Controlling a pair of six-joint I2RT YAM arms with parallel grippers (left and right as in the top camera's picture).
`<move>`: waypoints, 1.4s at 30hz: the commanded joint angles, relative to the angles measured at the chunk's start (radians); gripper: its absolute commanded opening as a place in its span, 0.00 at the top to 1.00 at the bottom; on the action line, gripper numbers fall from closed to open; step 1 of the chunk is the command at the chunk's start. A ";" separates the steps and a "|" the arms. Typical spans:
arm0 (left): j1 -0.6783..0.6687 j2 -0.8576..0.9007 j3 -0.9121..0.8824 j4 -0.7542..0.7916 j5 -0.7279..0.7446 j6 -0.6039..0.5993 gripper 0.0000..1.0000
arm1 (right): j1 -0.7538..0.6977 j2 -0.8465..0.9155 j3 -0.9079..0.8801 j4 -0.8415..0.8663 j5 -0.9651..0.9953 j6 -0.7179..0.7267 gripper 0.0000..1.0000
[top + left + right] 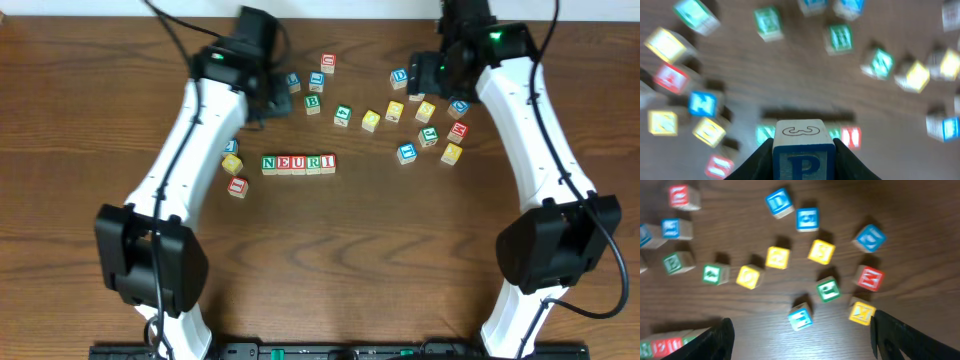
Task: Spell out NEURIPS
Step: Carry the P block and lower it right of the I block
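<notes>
- Left gripper is clamped on the P block, one finger on each side face. The block is off the surface and looks square in the grip.
- The row reads N-E-U-R-I with the blocks touching. In the left wrist view it lies below and just beyond the held block.
- Step in hand, I'd say: place P after the I block. That is letter six of seven, and S comes after it.
- The I block shows red, off to one side of the gripper's centreline. The gripper needs to shift that way until P is past the I end, not above it.
- To do it well, keep the P face in line with the row's front edge and come straight down just beside I.
- Then nudge P in to touch, and only let go once it sits flat on the surface.
- Risk: the finger on the I side could clip I on the way down and skew the row. Landing slightly apart and sliding in would be safer.
- Right gripper is spread wide and holds nothing, hanging above the loose blocks.
- A yellow block ahead of it may be the S, but the view is too blurred to be sure.
</notes>
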 commanded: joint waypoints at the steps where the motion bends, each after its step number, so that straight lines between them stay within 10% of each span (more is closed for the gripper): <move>1: -0.097 0.011 0.016 -0.035 -0.011 -0.003 0.66 | -0.054 0.013 0.012 0.001 0.019 -0.011 0.16; 16: -0.355 0.140 -0.011 0.010 -0.034 -0.208 0.66 | -0.130 0.013 0.012 -0.015 0.019 -0.013 0.16; 42: -0.370 0.328 -0.012 0.143 -0.058 -0.277 0.66 | -0.128 0.013 0.012 -0.043 0.019 -0.019 0.16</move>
